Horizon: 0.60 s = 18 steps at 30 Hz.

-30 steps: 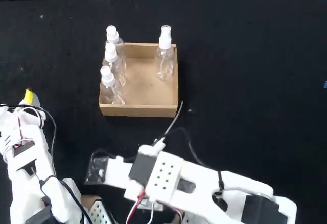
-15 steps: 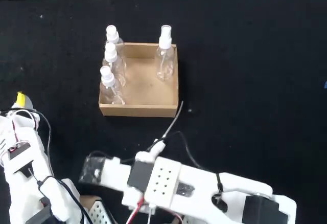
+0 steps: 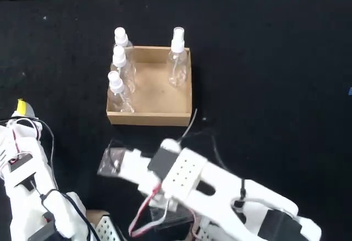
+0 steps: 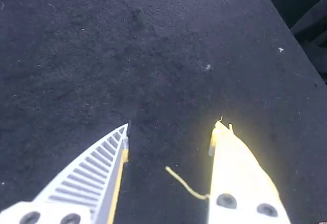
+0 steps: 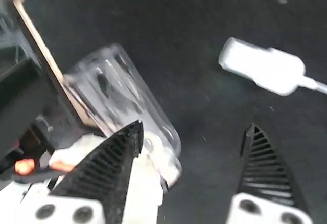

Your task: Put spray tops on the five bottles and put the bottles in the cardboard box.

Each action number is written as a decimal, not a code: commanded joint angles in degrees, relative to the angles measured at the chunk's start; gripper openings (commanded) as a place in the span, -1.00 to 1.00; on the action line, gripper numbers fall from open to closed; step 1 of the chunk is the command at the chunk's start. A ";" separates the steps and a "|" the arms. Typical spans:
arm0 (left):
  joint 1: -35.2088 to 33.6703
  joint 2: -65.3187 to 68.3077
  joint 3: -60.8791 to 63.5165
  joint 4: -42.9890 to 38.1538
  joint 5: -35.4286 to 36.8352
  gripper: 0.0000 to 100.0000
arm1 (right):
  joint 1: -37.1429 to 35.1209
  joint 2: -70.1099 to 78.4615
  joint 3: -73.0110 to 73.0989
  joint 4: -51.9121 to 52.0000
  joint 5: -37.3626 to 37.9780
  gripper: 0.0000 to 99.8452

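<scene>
**Right tool open beside a lying bottle; four capped bottles boxed**

The right tool (image 5: pixel 194 127) is spread wide, with nothing between its fingers. A clear, uncapped bottle (image 5: pixel 122 96) lies on its side against the outer face of one finger, its long axis level with the counter (image 4: pixel 153 40). Which end is the neck cannot be told. A loose spray top (image 5: pixel 265 70) lies flat ahead of the tool. Its thin dip tube (image 3: pixel 187 125) points toward the front right corner of the cardboard box (image 3: pixel 157 95). The box sits mid-counter. Three capped bottles (image 3: pixel 125 67) stand upright along its left wall and a fourth capped bottle (image 3: pixel 177 67) at its back right corner. The left tool (image 4: pixel 172 127) is open and empty near the counter's left edge.
</scene>
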 commanded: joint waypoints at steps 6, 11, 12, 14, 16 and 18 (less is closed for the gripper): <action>1.01 -1.14 -4.09 0.09 -6.24 -0.53 | 28.13 -6.11 -14.81 10.02 10.37 -0.44; 6.55 -1.14 -12.26 9.85 -22.68 -0.53 | 51.52 -10.95 -14.64 7.30 18.99 -0.44; 7.60 -1.14 -15.96 15.56 -24.97 -0.53 | 56.00 -11.21 -14.64 6.33 19.96 -0.44; 9.54 -1.14 -24.92 28.84 -28.57 -0.53 | 64.97 -11.30 -14.64 4.84 20.57 -0.44; 11.56 -1.14 -35.38 43.60 -32.70 -0.53 | 72.88 -11.21 -14.64 3.16 20.48 -0.44; 13.93 -1.14 -46.46 57.23 -37.45 -0.53 | 79.38 -11.21 -14.55 2.11 20.84 -0.44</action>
